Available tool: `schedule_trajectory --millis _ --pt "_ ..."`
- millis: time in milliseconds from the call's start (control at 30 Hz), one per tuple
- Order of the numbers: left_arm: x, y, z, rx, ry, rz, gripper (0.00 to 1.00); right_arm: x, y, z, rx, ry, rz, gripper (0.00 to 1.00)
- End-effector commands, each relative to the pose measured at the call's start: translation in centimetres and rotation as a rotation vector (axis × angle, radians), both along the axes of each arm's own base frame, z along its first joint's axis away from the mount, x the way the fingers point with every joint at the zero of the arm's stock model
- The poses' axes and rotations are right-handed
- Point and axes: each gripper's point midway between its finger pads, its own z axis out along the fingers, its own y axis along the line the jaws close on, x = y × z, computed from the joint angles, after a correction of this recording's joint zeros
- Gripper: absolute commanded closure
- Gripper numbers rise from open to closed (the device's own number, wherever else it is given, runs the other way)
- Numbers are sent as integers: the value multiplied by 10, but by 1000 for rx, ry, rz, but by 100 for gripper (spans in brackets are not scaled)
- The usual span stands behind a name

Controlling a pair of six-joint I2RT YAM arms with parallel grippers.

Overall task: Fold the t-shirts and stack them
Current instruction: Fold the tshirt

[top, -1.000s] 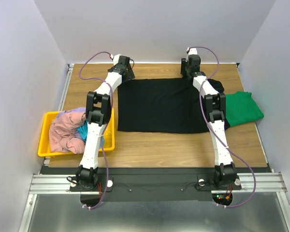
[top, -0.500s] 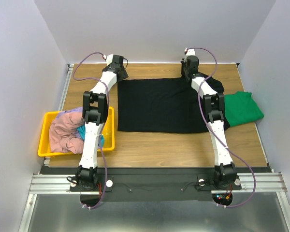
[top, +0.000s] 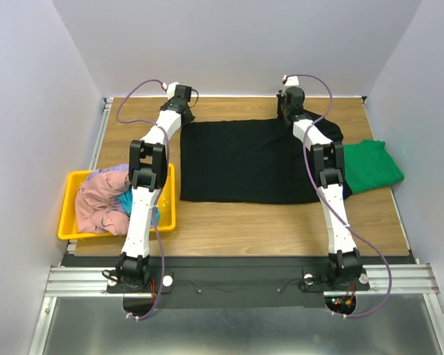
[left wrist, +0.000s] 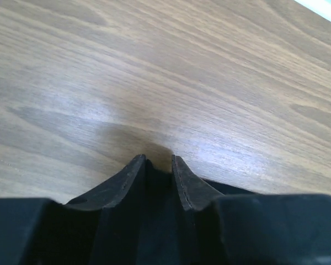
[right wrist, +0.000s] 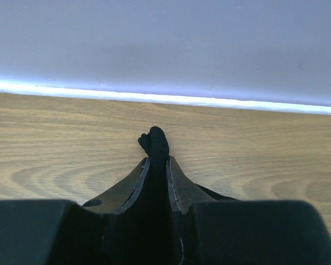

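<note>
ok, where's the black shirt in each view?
Top external: black shirt spread flat mid-table, between the two arms.
Left wrist: dark cloth near the bottom edge, between the left gripper's fingers, with a sliver beside them.
Right wrist: a bunched fold pinched in the right gripper, bottom centre.
Shared landmark: the wooden tabletop.

1. Black t-shirt (top: pixel 244 159): the largest. We find it spread flat across the middle of the table (top: pixel 229 222), reaching toward the far edge, with a small bunch of cloth standing up at its far right corner.
2. Green t-shirt (top: pixel 370 166): loosely laid at the right edge, meeting the black one's right side.
3. Pink t-shirt (top: pixel 96 203): a crumpled heap at the left edge, toward the near corner.
4. Lavender t-shirt (top: pixel 118 171): crumpled, showing just behind the pink.
5. Teal t-shirt (top: pixel 126 201): we see only a sliver, against the pink.
</note>
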Motion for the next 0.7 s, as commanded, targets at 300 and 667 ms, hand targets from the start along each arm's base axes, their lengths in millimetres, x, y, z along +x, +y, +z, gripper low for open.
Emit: schedule_trajectory --millis 300,667 --pt "-17 -15 -4 3 42 -66 100 -12 -7 -13 -33 64 -7 87" --pt "-21 -24 92 -29 -172 -89 100 -19 -5 67 -69 -35 20 100"
